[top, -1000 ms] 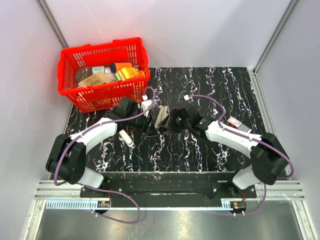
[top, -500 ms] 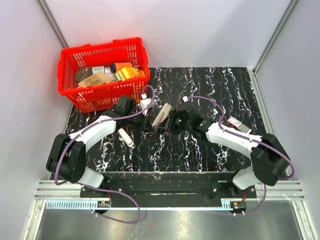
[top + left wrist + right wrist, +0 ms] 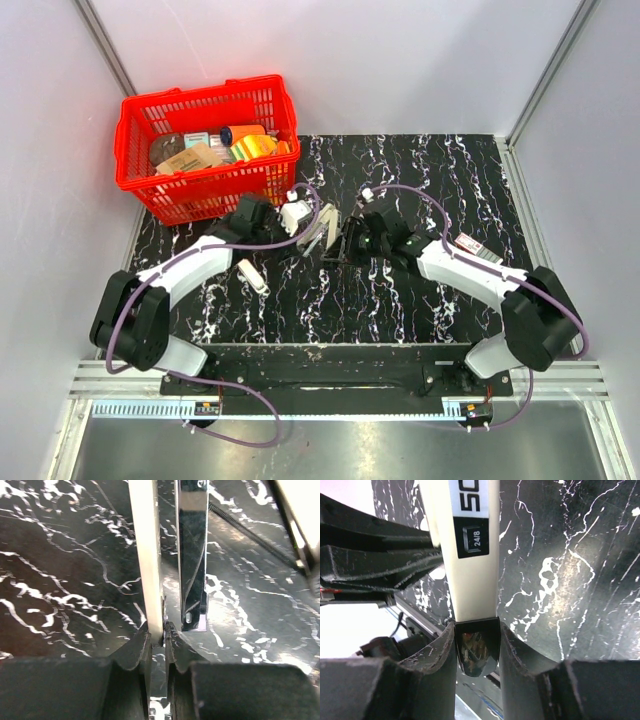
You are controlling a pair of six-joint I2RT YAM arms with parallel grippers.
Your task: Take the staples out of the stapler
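Newly closed, the left tool [image 3: 158, 639] pinches the pale base strip [image 3: 145, 555] of the stapler [image 3: 322, 233] while the right tool [image 3: 476, 640] clamps its dark end.

Left gripper [image 3: 157, 636] pinching the stapler [image 3: 145, 555] by its pale base strip.
Both fingers clamp the strip's lower end; just right of it a glossy dark metal rail [image 3: 192, 555] runs parallel, and a thin spring [image 3: 245, 527] slants over the black marbled tabletop [image 3: 60, 580].

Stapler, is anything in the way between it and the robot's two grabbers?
Nothing visible is in the way. The left gripper pinches the stapler by its pale base strip, and the right gripper clamps its dark end.
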